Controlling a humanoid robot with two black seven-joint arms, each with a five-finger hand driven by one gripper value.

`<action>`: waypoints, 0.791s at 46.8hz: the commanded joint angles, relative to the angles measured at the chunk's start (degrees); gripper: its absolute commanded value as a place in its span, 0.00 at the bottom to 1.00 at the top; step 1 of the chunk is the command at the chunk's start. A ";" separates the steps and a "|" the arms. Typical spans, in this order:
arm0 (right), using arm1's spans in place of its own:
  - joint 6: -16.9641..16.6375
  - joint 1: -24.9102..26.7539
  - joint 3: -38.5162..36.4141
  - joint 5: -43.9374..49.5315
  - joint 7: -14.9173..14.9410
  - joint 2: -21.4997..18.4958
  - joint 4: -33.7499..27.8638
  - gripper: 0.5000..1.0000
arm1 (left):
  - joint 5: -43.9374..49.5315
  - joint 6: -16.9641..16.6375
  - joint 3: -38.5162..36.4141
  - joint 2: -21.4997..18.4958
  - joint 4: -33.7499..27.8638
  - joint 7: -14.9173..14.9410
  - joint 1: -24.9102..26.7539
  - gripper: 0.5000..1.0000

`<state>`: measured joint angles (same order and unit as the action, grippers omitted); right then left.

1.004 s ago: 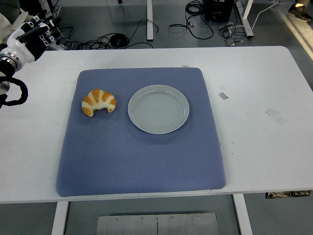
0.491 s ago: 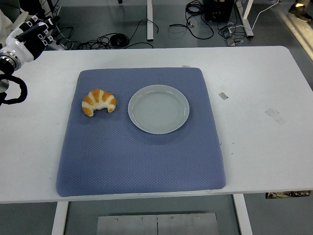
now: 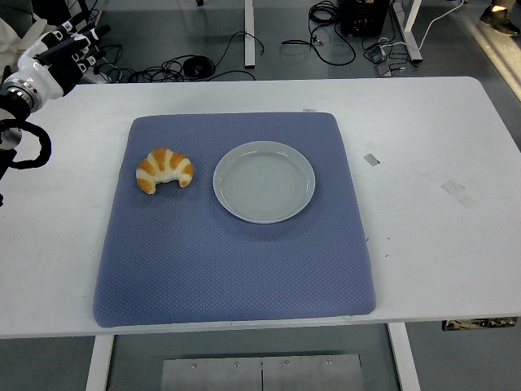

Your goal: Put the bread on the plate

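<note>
Fingers (image 3: 77, 45) of the left hand (image 3: 59, 59) are stretching out fairly straight and slightly apart, gripping nothing, at the upper left corner of the picture, above the table's far left corner. They are pointing up and to the right, and the hand is staying well apart from everything on the mat.

Running from largest to smallest, the white table (image 3: 440, 244) is filling most of the view, its near edge sitting along the bottom. A blue textured mat (image 3: 236, 277) is lying flat on the table, covering much of its middle and left part. On the mat, a pale grey round plate (image 3: 264, 181) is sitting a little right of the mat's centre, in its far half, and it is holding nothing. The bread (image 3: 164, 169), a croissant with golden brown and pale stripes, is lying on the mat just to the left of the plate, near it but not touching it, with its curved ends pointing toward the near side.

A looped black cable (image 3: 28, 151) is hanging from the left arm at the left edge, below the hand. Small pieces of tape (image 3: 371, 159) are sticking to the bare table right of the mat. Beyond the far edge, dark cables (image 3: 203, 61) are trailing across the floor.
</note>
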<state>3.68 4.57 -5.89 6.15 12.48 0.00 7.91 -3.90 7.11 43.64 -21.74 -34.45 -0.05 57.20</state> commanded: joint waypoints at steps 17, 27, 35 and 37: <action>0.01 0.00 0.00 0.01 0.00 0.00 0.00 1.00 | -0.23 0.80 -3.48 -1.02 -0.53 0.05 1.25 0.98; 0.01 0.00 0.00 0.01 0.00 0.00 0.00 1.00 | -0.05 0.80 -5.66 -1.28 -1.84 -0.30 0.90 0.98; 0.01 0.00 0.00 0.01 0.00 0.00 0.00 1.00 | -0.14 0.71 -10.86 -3.13 -5.45 -0.47 1.16 0.98; 0.01 0.00 0.00 0.01 0.00 0.00 0.00 1.00 | -0.23 0.80 -11.21 -3.57 -7.20 -0.47 1.08 0.98</action>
<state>3.70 4.56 -5.89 6.12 12.48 0.00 7.91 -3.98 7.87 32.98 -24.84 -39.73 -0.55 58.31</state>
